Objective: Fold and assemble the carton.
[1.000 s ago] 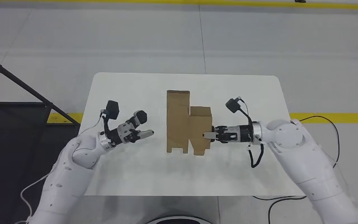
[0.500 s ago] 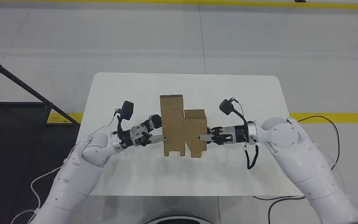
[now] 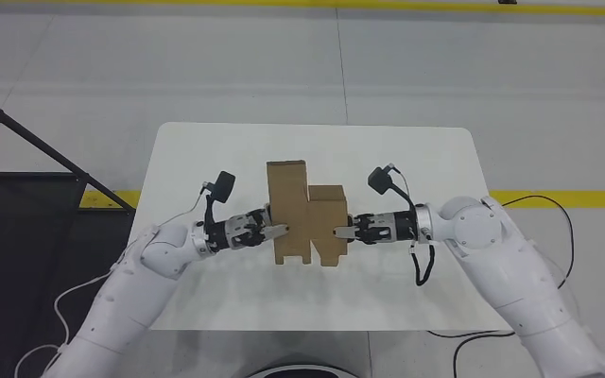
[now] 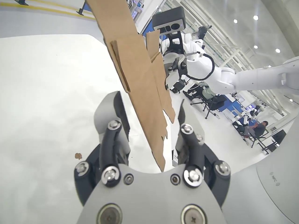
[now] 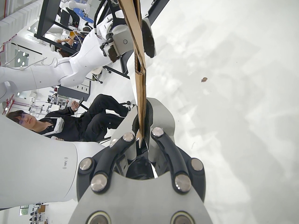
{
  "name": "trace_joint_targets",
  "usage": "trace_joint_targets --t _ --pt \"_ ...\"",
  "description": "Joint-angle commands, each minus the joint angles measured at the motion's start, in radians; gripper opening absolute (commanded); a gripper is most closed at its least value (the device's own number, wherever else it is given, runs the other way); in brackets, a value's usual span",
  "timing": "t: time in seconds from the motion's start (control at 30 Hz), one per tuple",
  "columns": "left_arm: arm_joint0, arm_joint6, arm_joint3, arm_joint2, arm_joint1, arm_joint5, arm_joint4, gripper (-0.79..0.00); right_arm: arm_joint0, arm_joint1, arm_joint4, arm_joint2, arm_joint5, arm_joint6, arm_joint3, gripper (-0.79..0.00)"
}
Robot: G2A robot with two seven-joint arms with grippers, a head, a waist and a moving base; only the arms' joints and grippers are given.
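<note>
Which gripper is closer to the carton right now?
Right. The right gripper is shut on one edge of the carton, so it is in contact. The left gripper is at the opposite edge, fingers open on either side of the cardboard, not clamped.

Left end effector (image 4: 149, 100) apparently reached carton (image 3: 302, 222).

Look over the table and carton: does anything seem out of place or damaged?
A small brown scrap lies loose on the table, apart from the carton; possibly a torn-off bit of card.
</note>
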Motion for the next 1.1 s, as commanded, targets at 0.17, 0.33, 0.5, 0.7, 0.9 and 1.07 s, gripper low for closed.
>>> trace_joint_targets --t 0.17,0.33,0.5,0.7,0.9,1.07 --pt "-0.029 -0.080 0.029 0.042 0.005 0.000 -0.108 -0.785 -0.002 -0.002 0.006 0.002 -0.027 0.004 -0.002 -0.785" --pt "-0.042 -0.120 0.037 0.051 0.006 0.000 -0.159 -0.785 -0.003 -0.003 0.016 0.004 -0.034 0.005 0.003 -0.785" --pt "-0.043 -0.149 0.037 0.051 0.006 0.000 -0.201 -0.785 -0.006 -0.004 0.062 0.008 -0.055 0.019 0.017 0.000" --pt "-0.037 -0.180 0.024 0.039 0.004 0.000 -0.226 -0.785 -0.019 -0.006 0.190 0.024 -0.116 0.036 0.053 0.000" --pt "-0.026 -0.195 0.016 0.024 -0.002 0.000 -0.245 -0.785 -0.032 0.001 0.306 0.028 -0.122 0.030 0.075 0.000" --pt "-0.024 -0.192 0.028 0.012 -0.008 0.000 -0.258 -0.785 -0.033 0.002 0.315 0.030 -0.123 0.028 0.081 0.000"
